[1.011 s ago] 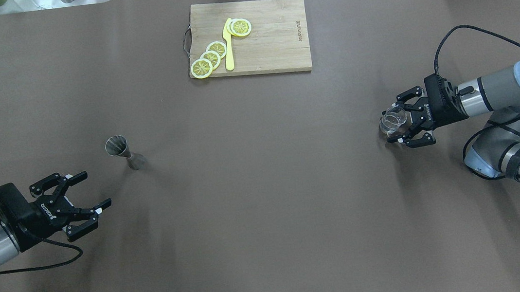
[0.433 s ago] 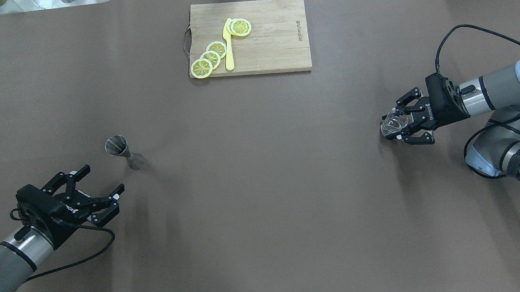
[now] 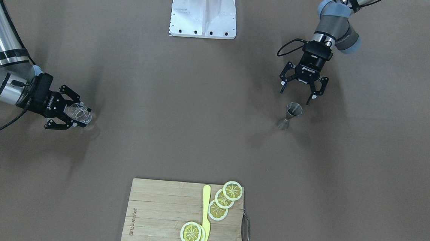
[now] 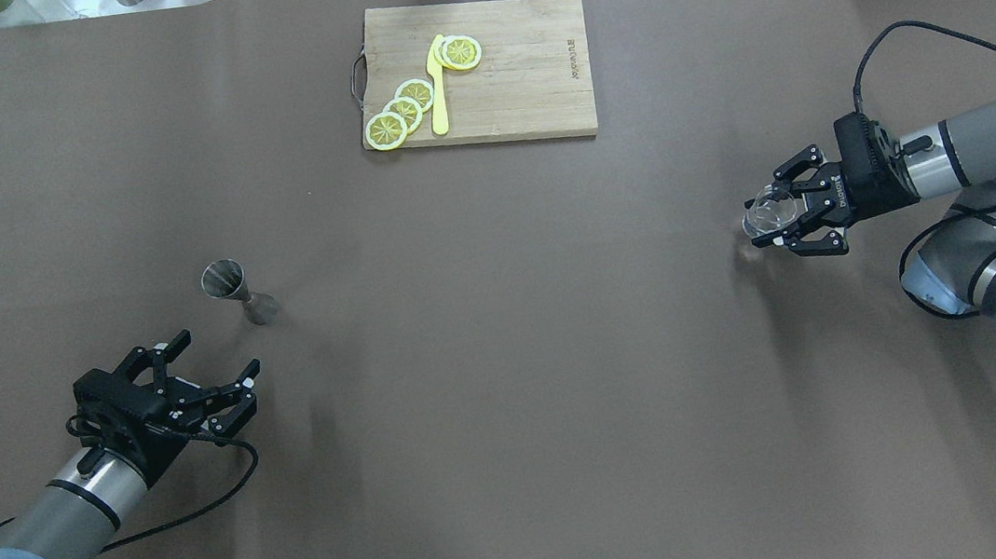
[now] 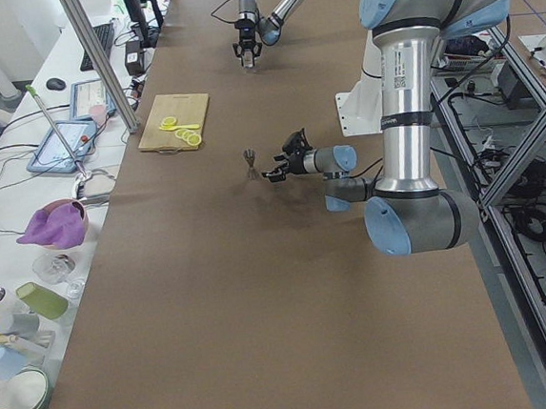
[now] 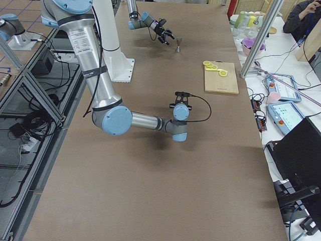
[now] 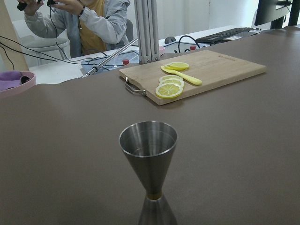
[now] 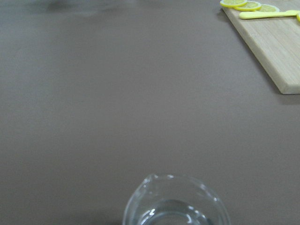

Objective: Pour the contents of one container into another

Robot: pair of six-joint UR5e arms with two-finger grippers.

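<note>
My left gripper (image 4: pixel 220 353), jaws apart, hovers near the steel jigger (image 4: pixel 242 295); closing off-centre could topple it. My right gripper (image 4: pixel 769 220) has jaws clamped on the glass beaker (image 4: pixel 772 211)

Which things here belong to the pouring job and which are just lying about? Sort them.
Job: steel jigger, standing upright; glass pitcher, held in the right gripper; left gripper, open near the jigger.
Lying about: cutting board; lemon slices; yellow knife.
</note>
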